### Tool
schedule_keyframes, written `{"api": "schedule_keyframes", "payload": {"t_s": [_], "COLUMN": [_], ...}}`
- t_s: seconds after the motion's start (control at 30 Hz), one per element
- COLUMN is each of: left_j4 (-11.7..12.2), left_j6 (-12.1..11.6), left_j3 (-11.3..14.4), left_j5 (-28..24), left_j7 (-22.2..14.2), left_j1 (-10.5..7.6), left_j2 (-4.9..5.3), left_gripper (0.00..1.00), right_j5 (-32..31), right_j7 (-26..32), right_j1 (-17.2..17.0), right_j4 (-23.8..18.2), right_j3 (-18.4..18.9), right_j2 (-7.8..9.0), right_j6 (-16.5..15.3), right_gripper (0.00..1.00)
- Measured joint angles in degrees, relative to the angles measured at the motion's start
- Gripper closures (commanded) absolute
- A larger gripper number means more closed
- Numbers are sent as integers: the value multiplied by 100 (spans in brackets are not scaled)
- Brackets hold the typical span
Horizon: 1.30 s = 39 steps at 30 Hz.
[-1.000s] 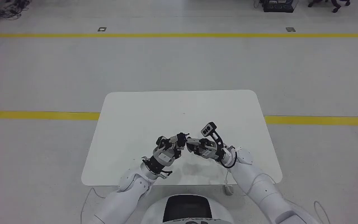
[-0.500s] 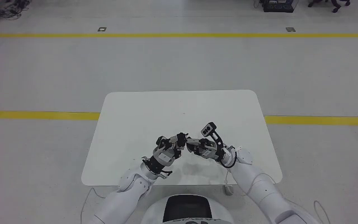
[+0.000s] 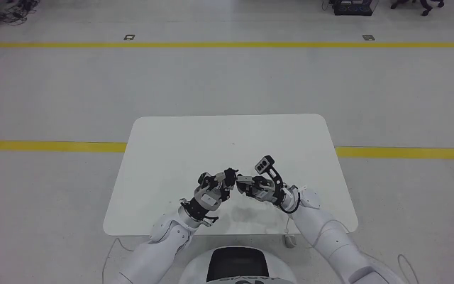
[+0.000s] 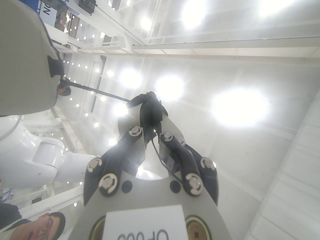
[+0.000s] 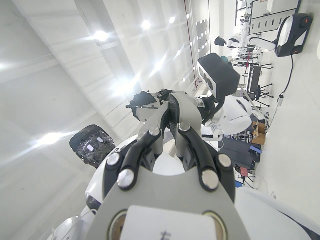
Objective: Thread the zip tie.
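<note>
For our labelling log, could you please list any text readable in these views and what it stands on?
Nothing reads whole.
White label on the left gripper: upside down and cut off.
Second white label, on the right gripper: cut off.
Sign in the room behind: partly hidden.

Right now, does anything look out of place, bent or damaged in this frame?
Nothing stands out. The left gripper and the right gripper sit nearly tip to tip above the near part of the white table, fingers of both shut on the thin black zip tie, which curves back towards the left gripper's palm. No breakage shows.
</note>
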Motion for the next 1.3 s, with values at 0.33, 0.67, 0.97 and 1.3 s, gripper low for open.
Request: {"api": "schedule_keyframes", "payload": {"t_s": [0.33, 0.67, 0.97, 1.3], "left_j4": [0, 0, 0, -6], "left_j6": [0, 0, 0, 5], "left_j3": [0, 0, 0, 2], "left_j5": [0, 0, 0, 2], "left_j7": [0, 0, 0, 15], "left_j1": [0, 0, 0, -3], "left_j2": [0, 0, 0, -1], "left_gripper": [100, 100, 100, 100], "right_j5": [-55, -95, -197, -183], "right_j7": [0, 0, 0, -17], "right_j1": [15, -13, -81, -103], "right_j4": [59, 221, 313, 263], "right_j3": [26, 246, 726, 789], "right_j2": [-6, -19, -8, -6], "right_j6": [0, 0, 0, 1], "right_gripper": [100, 0, 0, 0]}}
